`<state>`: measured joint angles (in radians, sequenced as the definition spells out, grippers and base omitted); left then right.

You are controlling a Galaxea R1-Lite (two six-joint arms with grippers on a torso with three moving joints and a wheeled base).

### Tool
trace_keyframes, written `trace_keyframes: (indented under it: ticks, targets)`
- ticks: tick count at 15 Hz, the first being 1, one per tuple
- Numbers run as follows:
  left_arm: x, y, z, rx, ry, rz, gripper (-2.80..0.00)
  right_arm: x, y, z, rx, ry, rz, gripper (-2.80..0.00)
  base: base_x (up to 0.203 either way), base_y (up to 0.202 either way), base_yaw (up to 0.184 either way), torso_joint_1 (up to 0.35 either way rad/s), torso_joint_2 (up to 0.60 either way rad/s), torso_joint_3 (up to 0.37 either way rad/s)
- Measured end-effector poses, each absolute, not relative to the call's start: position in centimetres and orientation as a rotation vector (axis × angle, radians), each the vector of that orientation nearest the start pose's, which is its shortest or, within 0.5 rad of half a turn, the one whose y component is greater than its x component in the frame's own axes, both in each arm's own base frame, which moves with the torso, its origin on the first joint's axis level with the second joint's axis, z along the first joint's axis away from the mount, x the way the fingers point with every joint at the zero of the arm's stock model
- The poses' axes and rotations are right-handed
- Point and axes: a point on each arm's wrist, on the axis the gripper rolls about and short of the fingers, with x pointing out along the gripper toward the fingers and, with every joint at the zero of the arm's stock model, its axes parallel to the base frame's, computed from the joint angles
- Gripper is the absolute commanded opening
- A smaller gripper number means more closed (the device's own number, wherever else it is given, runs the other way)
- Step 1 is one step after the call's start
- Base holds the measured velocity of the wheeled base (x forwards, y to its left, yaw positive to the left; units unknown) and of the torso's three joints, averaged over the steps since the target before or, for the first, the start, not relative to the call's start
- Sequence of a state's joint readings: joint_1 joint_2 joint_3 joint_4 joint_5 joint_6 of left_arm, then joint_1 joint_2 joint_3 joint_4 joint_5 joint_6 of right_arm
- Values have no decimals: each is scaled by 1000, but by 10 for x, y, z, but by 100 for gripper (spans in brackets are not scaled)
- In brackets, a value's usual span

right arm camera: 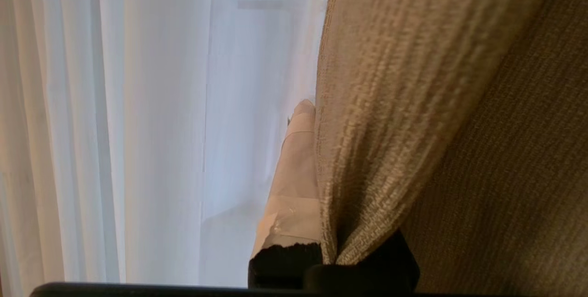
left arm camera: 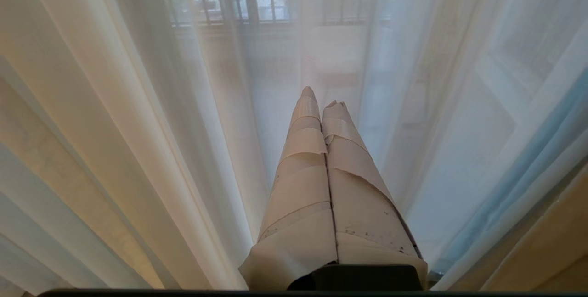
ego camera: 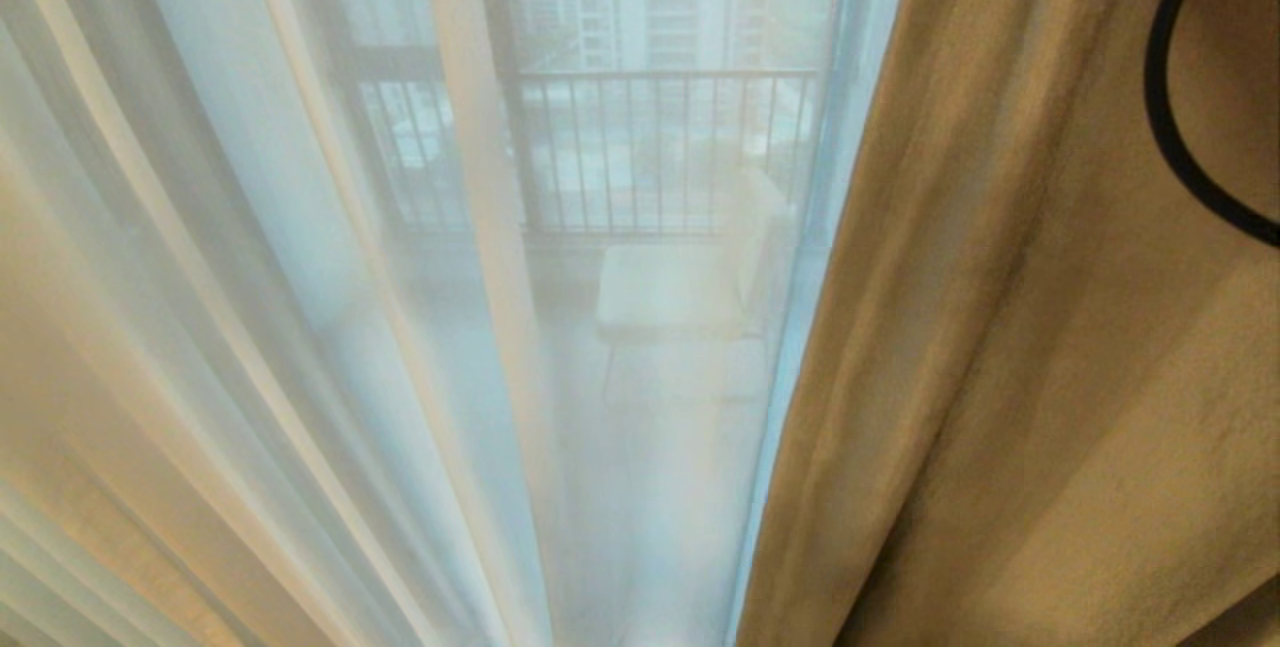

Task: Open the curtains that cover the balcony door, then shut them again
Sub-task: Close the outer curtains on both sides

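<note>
My right jaws (right arm camera: pixel 317 159) are clamped on the cream drape (right arm camera: pixel 390 127), whose folds run floor-to-ceiling at my right; sheers (ego camera: pixel 300 327) veil the balcony door ahead. My left jaws (left arm camera: pixel 321 99) are closed, empty.

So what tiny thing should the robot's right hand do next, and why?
Probably keep pulling the beige drape sideways. The right hand is shut on a fold of it, yet the drape still covers the right side, and the white sheer veils the balcony railing.
</note>
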<state>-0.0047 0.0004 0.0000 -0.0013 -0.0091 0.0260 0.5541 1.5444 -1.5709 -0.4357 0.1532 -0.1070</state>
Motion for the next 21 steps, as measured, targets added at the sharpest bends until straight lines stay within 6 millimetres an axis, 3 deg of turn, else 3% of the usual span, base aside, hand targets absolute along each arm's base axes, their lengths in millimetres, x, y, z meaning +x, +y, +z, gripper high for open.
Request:
trace_keyframes:
  ticks: [15,21]
  targets:
    - [-23,0,76,26,-1,-14,-280,230,210,413,-41,-518,734,-280,0,0,0,0,0,0]
    - [-23,0,76,26,-1,-14,-280,236,220,407,-48,-497,750,-280,0,0,0,0,0,0]
